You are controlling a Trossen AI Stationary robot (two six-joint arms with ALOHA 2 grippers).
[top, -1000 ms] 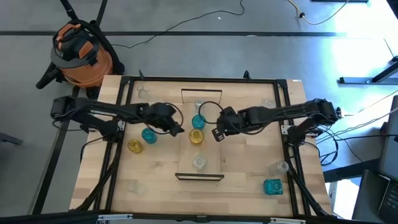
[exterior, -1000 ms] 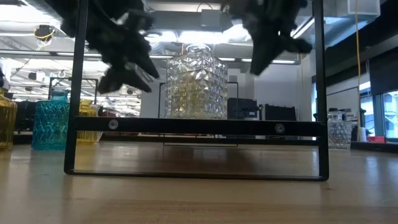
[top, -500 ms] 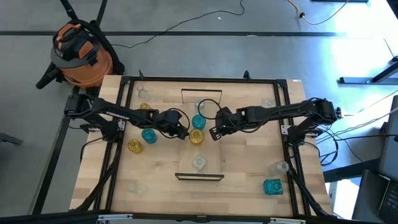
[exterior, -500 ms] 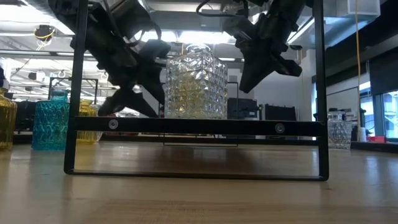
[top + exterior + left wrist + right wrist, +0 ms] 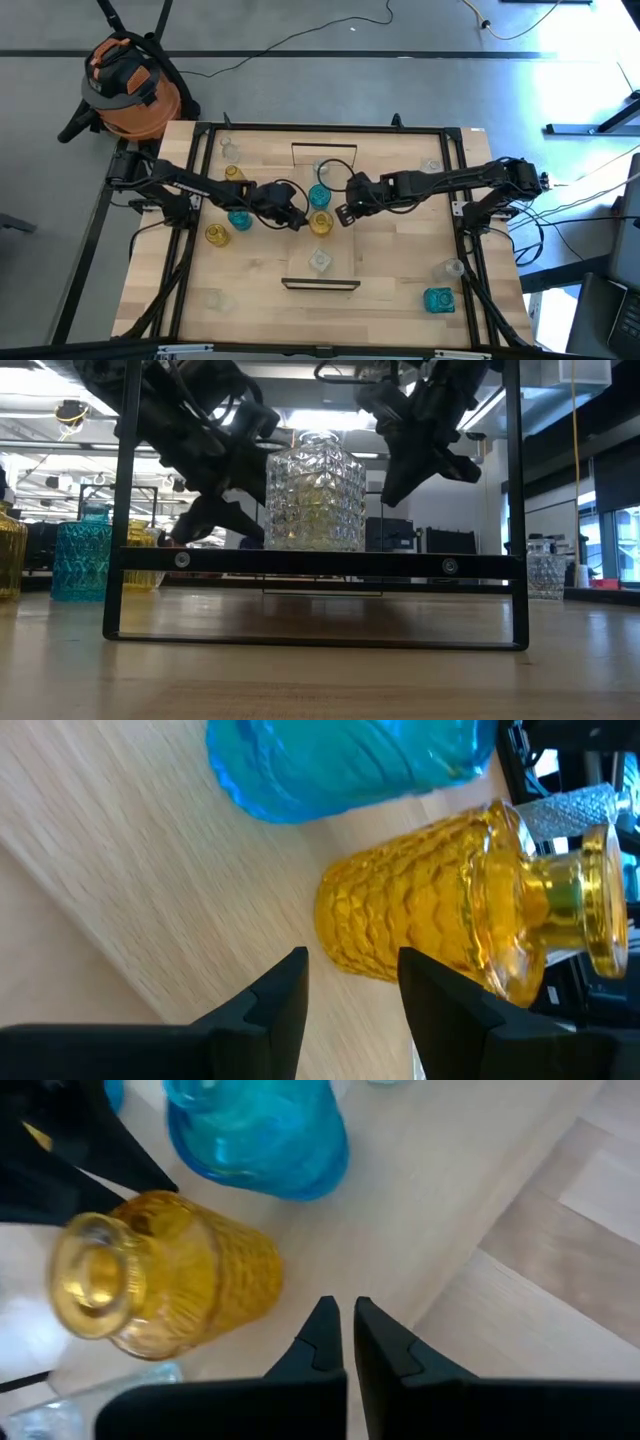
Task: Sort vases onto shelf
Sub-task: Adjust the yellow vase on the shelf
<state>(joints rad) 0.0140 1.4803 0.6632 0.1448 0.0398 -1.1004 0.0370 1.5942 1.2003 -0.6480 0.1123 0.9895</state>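
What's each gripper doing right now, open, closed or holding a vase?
Left gripper: open, empty, right beside the amber vase on the shelf.
Right gripper: shut, holding nothing, near the same vase.

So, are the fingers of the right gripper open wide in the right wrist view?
No, the right gripper has its two dark fingers almost touching, with nothing between them, beside the amber vase.
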